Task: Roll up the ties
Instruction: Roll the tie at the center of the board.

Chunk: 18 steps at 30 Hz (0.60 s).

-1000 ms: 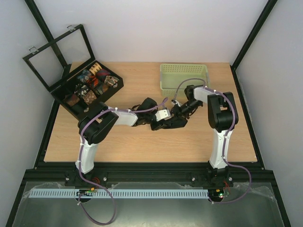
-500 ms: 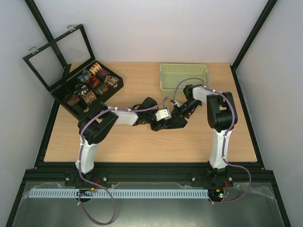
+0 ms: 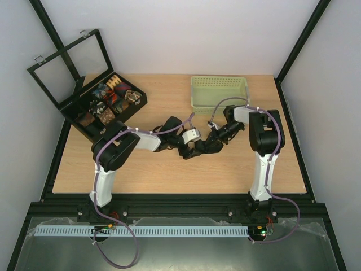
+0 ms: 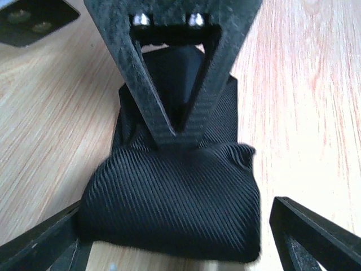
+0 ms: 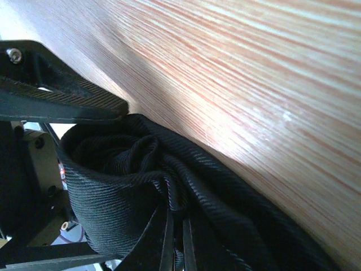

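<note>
Tie (image 4: 169,209) sat coiled mid-bench (image 4: 299,84); your right gripper (image 5: 176,248) was pinched shut on its core folds, your left gripper (image 4: 175,248) spread wide astride it. Soft, light fabric would likely slump and unwind, so grip the coil's outer flanks.

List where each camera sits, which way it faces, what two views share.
Top external: above, behind the bases, looking down on the table; both arms show.
Left wrist: on the left arm, facing the black tie inside the open left gripper.
Right wrist: on the right arm, facing the right gripper shut on it.
Wrist views share the tie.
</note>
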Available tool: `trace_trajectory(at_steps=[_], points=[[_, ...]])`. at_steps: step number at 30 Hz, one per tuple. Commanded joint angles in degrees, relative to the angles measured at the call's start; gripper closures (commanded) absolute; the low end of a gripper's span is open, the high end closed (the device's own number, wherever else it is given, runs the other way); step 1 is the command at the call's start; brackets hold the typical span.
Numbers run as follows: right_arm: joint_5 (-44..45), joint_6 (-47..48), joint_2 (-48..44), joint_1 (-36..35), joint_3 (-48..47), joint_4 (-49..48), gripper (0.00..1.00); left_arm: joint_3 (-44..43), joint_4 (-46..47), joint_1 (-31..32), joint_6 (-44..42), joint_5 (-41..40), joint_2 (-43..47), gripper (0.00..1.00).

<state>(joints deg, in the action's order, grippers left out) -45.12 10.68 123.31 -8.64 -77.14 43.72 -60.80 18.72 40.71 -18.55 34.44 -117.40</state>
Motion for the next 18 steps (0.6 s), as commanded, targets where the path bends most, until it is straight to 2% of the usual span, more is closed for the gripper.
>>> trace_trajectory(at_steps=[1, 4, 7, 9, 10, 14, 18], points=[[9.5, -1.5, 3.7, -0.3, 2.5, -4.3, 0.99, -2.7, 8.1, 0.0, 6.1, 3.2, -4.4, 0.14], [8.5, -2.0, 3.9, -0.3, 2.3, -4.5, 0.99, -4.5, 8.4, 0.0, 6.5, 2.2, -6.7, 0.22], [8.1, -2.4, 4.1, -0.3, 1.1, -4.2, 0.99, -3.6, 5.5, 0.1, 3.3, 1.3, -6.3, 0.35], [7.9, -2.2, 4.0, -0.3, -0.3, -2.7, 0.91, -1.9, 3.0, 0.2, 0.3, -0.5, -4.4, 0.45], [7.7, -1.9, 3.7, -0.3, -1.3, -1.5, 0.83, -1.1, 1.5, 0.3, -1.1, -1.6, -3.4, 0.49], [5.2, -1.3, 0.8, -0.1, -4.4, 3.6, 0.65, 1.6, -4.5, 0.5, -5.6, -6.6, -0.8, 0.53], [-0.2, -1.8, -3.1, -0.4, -3.5, 6.6, 0.61, 2.1, -8.4, 0.5, -6.5, -9.4, -0.4, 0.53]])
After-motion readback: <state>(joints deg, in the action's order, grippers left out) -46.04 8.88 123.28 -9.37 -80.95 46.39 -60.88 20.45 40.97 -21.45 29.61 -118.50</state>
